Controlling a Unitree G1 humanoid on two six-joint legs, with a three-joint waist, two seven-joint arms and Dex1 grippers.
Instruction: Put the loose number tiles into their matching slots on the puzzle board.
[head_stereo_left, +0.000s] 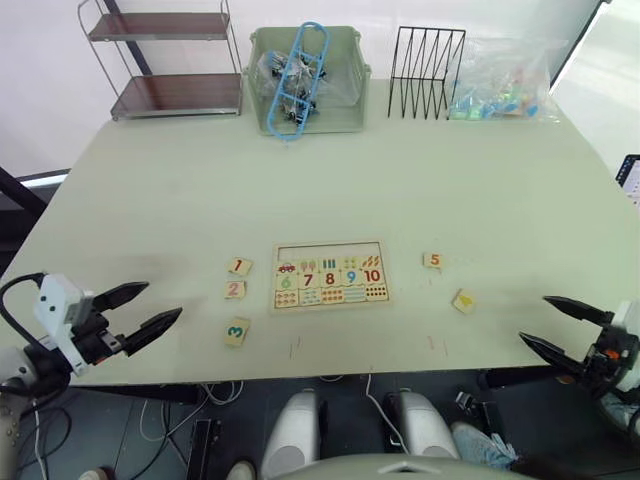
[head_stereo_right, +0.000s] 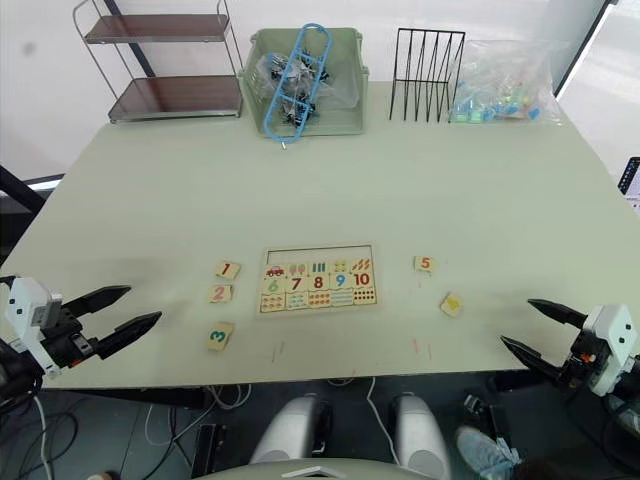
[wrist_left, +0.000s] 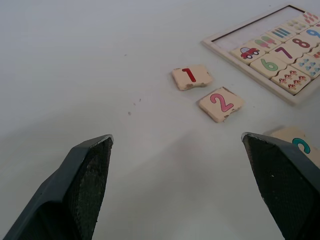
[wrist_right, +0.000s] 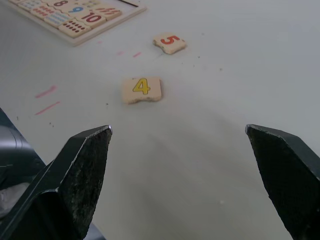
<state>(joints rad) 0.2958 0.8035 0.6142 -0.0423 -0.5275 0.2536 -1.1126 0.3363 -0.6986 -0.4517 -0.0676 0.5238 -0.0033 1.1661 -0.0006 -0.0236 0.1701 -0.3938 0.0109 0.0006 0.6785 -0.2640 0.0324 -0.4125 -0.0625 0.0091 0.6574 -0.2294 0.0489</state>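
The surface (head_stereo_left: 200, 190) is pale grey-green. The pale-wood board (head_stereo_left: 329, 274) carries a green 6, dark red 7 and 8, blue 9 and orange-red 10. Loose pale-wood tiles show a red 1 (wrist_left: 191, 76), pink 2 (wrist_left: 221, 103), teal-green 3 (head_stereo_left: 236, 331), yellow 4 (wrist_right: 142, 89) and red-orange 5 (wrist_right: 170, 42). Both end effectors have black fingers (wrist_left: 82, 185).

The left gripper (wrist_left: 180, 165) hangs above the pale table (wrist_left: 75, 60), its two black fingers (wrist_left: 82, 185) spread wide with nothing between them. Ahead lie three loose tiles — the red 1 tile (wrist_left: 191, 76), the pink 2 tile (wrist_left: 221, 103) just beside it, and the 3 tile (wrist_left: 298, 145), partly hidden behind one finger. The puzzle board (wrist_left: 272, 55) sits near them — its top row of slots (wrist_left: 255, 31) bare, numerals 6 to 9 showing below.
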